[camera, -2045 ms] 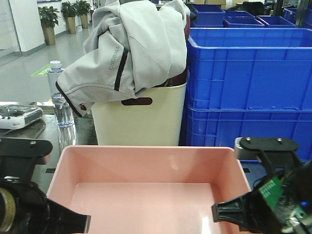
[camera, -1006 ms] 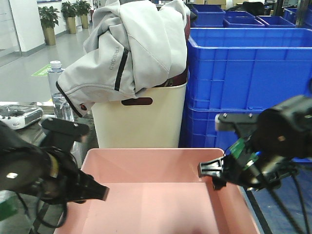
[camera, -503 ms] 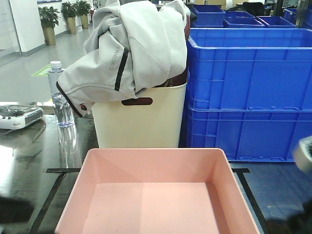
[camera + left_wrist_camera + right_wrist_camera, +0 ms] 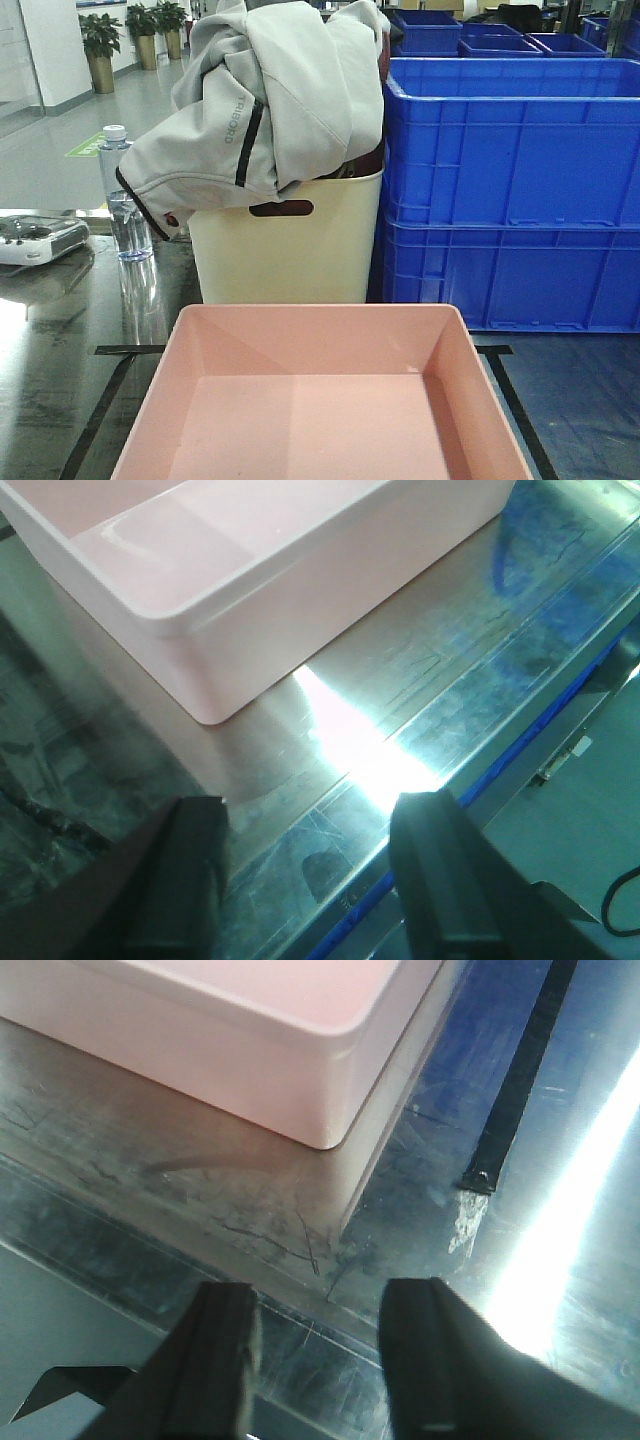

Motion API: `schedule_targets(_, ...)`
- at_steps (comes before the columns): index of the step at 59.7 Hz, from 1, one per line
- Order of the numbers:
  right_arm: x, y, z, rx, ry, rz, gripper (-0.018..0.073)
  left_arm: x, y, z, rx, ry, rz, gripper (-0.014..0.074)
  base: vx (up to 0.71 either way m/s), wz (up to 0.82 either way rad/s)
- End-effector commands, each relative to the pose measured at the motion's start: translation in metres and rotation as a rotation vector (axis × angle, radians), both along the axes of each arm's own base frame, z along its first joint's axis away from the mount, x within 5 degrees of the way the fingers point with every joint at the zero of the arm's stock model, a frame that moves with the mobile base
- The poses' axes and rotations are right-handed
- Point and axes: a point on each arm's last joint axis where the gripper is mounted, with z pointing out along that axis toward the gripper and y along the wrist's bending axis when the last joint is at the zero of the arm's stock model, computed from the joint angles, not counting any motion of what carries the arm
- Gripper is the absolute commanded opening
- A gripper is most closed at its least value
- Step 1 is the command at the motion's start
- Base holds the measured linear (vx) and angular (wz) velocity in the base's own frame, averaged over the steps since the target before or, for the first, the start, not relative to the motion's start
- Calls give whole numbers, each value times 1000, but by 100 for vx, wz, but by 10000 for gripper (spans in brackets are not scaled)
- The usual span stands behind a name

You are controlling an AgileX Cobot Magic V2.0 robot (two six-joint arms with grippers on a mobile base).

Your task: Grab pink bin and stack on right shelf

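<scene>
My left jaws [image 4: 310, 880] are open with nothing between them, and they hang over the shiny metal top of the right shelf [image 4: 420, 680], just off one corner of the pink bin [image 4: 240, 570]. My right jaws [image 4: 320, 1360] are open too, with only bare scratched metal showing in the gap, and they sit near another corner of the bin without touching it. In the front view I see no arm at all. The pink bin sits flat on the shelf top, right in front of me, and I can see nothing inside it. Black tape lines [image 4: 95, 420] run on the shelf top along both sides of the bin and behind it, and one end of tape shows near my right jaws. Bright light bounces off the metal near my left jaws. Behind the bin stands a tall cream bin [image 4: 285, 245] with a slot handle, and a big grey jacket [image 4: 265, 100] is piled on top of it and hangs over its left side. To the right of the cream bin are blue crates [image 4: 510, 190], stacked one on another, with more blue crates farther back. To the left stands a clear water bottle [image 4: 125, 195] with a white cap, and near it at the left edge lies a white controller [image 4: 35, 240]. Far back on the floor are green plants in pots [image 4: 100, 45].
</scene>
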Motion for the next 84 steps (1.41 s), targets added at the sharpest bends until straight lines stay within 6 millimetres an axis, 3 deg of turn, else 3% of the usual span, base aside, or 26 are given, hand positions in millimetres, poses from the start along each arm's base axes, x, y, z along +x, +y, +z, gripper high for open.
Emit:
schedule_targets(1, 3, 0, 10, 17, -75, -2, 228, 3, -3, 10, -72, -68, 8, 381, 0, 0)
schedule_targets(11, 2, 0, 8, 7, -60, -2, 84, 3, -3, 9, -69, -65, 8, 212, 0, 0)
schedule_targets(22, 2, -1, 7, 1, -45, -1, -9, 3, -3, 9, -69, -65, 8, 104, 0, 0)
schedule_targets(40, 2, -1, 7, 1, -45, -1, -12, -3, 3, 12, -91, -97, 28, 66, 0, 0)
schedule_targets(50, 1, 0, 7, 4, -40, 1, -12, -13, 28, 15, -88, -263, 257, 66, 0, 0)
schedule_targets(60, 1, -1, 7, 0, -40, 0, -10, -21, 46, -5, -80, -494, 522, 35, 0, 0)
schedule_targets(64, 1, -1, 7, 0, -40, 0, -9, -21, 48, -14, -79, -529, 560, -10, 0, 0)
schedule_targets(84, 1, -1, 7, -1, -40, 0, -9, -11, 53, -64, -235, -590, 667, -8, 0, 0)
